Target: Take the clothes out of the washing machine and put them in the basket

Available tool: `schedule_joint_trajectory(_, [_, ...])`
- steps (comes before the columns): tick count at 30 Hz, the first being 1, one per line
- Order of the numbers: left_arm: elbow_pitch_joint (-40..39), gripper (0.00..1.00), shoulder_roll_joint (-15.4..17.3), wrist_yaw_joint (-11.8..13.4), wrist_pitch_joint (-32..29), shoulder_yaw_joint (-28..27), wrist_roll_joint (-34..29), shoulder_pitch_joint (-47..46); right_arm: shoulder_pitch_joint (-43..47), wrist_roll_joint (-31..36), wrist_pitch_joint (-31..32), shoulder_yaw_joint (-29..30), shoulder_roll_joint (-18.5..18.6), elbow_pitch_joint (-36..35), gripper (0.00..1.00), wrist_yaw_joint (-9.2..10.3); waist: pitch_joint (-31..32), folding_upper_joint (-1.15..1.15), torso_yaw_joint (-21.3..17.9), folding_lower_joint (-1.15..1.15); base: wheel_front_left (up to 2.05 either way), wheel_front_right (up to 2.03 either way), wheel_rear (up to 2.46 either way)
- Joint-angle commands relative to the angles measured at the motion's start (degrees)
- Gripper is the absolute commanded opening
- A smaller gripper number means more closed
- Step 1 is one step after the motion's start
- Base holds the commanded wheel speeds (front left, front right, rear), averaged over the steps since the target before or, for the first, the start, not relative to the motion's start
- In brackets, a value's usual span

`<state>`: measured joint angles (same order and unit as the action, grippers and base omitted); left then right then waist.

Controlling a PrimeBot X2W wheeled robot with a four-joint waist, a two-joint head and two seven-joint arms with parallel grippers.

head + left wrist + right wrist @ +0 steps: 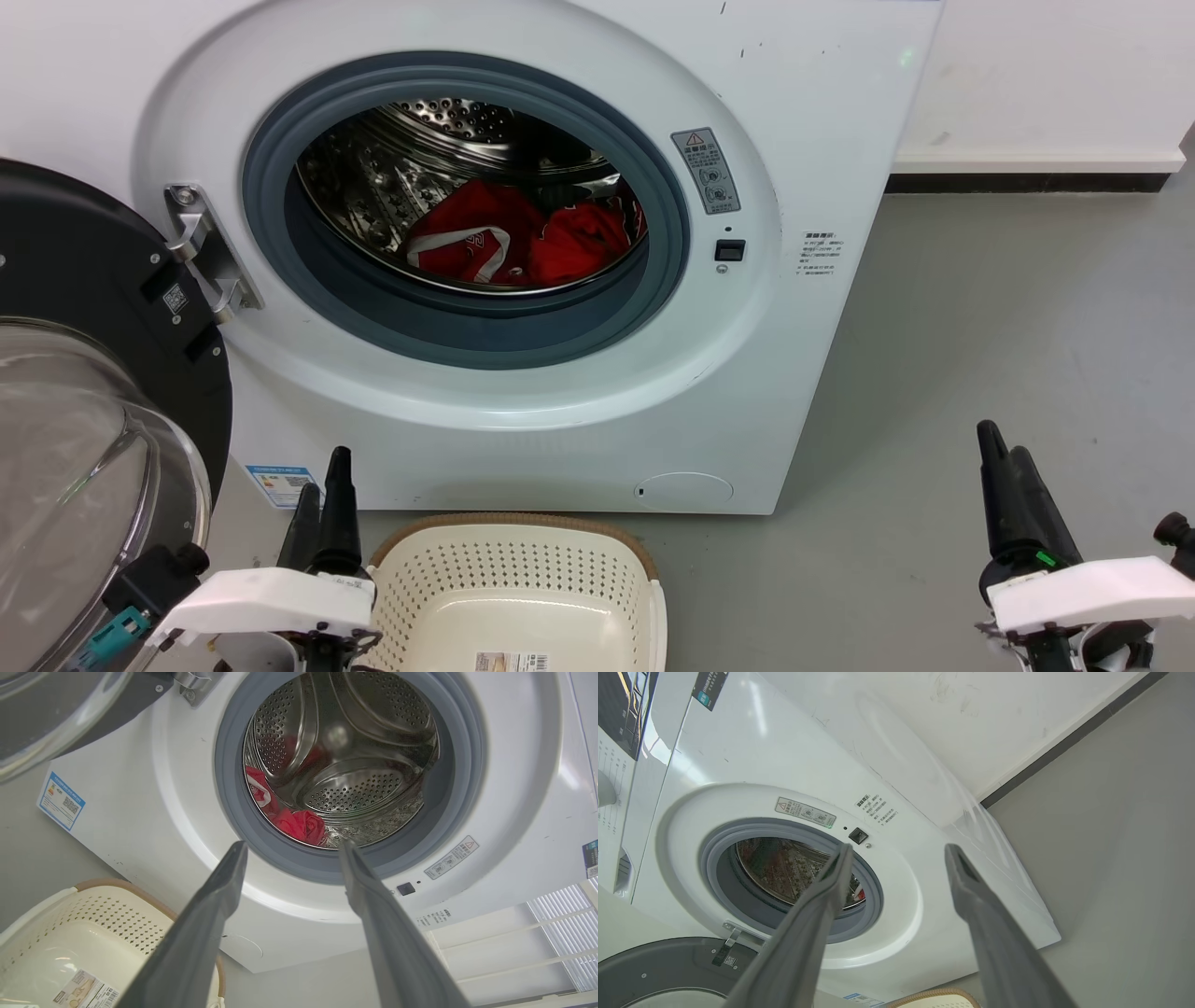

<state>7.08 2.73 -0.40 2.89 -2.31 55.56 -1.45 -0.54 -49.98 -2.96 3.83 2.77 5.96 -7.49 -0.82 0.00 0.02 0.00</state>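
Red jerseys (523, 238) are seen bunched at the bottom of the perforated steel drum (392, 177) of the washing machine (822, 121); white trim is visible on the left one. Glass door (84, 308) is swung open at left. Cream basket (523, 527) is set on the grey floor (980, 327) just in front of the machine, barcode sticker (512, 661) on its bottom. Left gripper (325, 471) is held just beside the basket, fingers spread, nothing gripped. Right gripper (1002, 441) is held well off to the right, fingers likewise parted, nothing gripped.
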Motion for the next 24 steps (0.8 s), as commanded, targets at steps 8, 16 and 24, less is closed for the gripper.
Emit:
schedule_joint_trajectory(8, [-1.9,1.00,0.1,1.7,2.1,1.1,-9.2,0.5,1.0,10.7,-2.0,-0.7,0.2,-2.6,1.00,0.00,0.0,0.00,0.1,0.00,0.00,0.00,0.00])
schedule_joint_trajectory(16, [-2.7,1.00,0.1,2.6,3.4,1.7,-14.6,1.3,1.7,17.3,-3.3,-1.2,0.2,-3.8,1.00,0.00,0.0,0.00,0.1,0.00,0.00,0.00,0.00])
schedule_joint_trajectory(24, [-3.6,1.00,0.1,3.4,4.7,2.5,-20.5,1.8,2.5,24.1,-4.7,-1.6,0.2,-5.5,1.00,0.00,0.0,0.00,0.0,0.00,0.00,0.00,0.00])
